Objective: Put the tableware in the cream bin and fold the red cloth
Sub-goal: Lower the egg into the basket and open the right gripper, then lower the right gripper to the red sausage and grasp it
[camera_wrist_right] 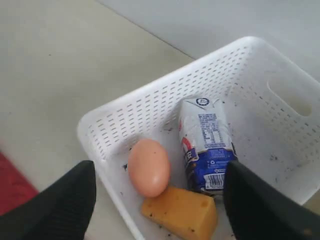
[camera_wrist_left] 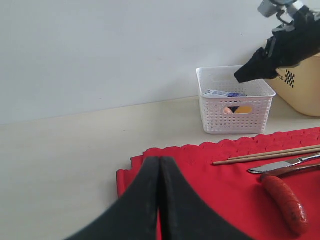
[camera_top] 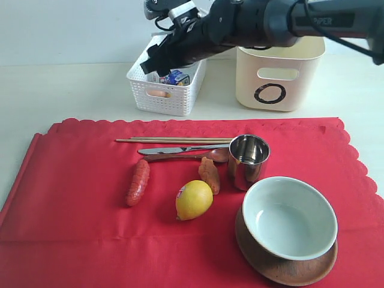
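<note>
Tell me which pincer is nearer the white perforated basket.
Right. The right pincer hangs open directly above the white basket; the left pincer, shut, is by a corner of the red cloth, well away from it.

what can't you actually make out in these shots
Inside of the cream bin: exterior view, hidden by its own wall and the right arm.
Wooden plate: exterior view, mostly covered by the bowl.
Left hand: absent from the exterior view; left wrist view cuts it at the bottom edge.
Carton print: right wrist view, too small to read.
</note>
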